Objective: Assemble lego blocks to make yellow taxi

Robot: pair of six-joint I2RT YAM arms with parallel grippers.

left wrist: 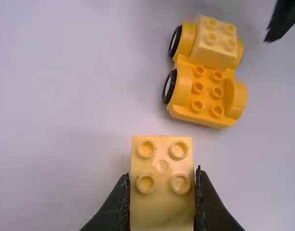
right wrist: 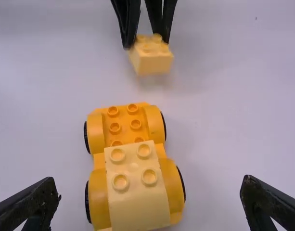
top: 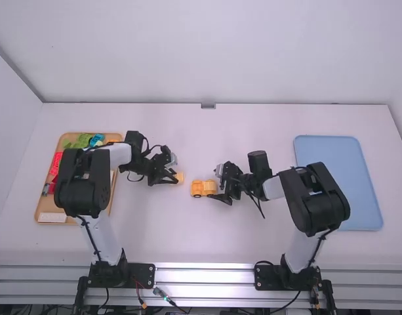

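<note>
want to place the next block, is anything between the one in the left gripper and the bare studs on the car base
Nothing visible stands between the held block and the car base's bare studs. The placed block and open right gripper are at the base's other end.

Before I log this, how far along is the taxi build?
Done: one light-yellow brick sits on one end of the yellow wheeled base. In hand: left gripper holds a second light-yellow brick. Remaining: the base's other end has bare studs; that brick likely goes there.
</note>
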